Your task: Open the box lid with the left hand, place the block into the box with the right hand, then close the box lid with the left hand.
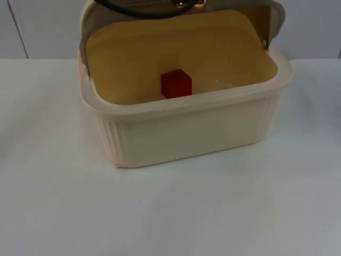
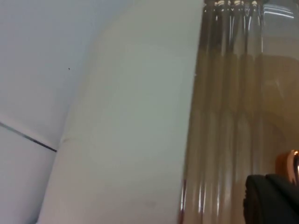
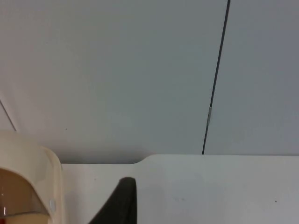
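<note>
We see the red block (image 1: pixel 176 84) resting inside the cream box (image 1: pixel 186 133), lid (image 1: pixel 274 24) raised; we cannot tell either end effector's state.

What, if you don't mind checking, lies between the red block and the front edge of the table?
In the top view, the cream box's ribbed front wall stands before the red block, then bare white table runs to the front edge.

The box (image 1: pixel 186 128) sits on the tabletop (image 1: pixel 170 213), toward the far side, just before the partition wall (image 1: pixel 309 26). The block (image 1: pixel 176 84) lies inside the box, left of middle. The lid (image 1: pixel 181 16) stands raised behind the opening.
</note>
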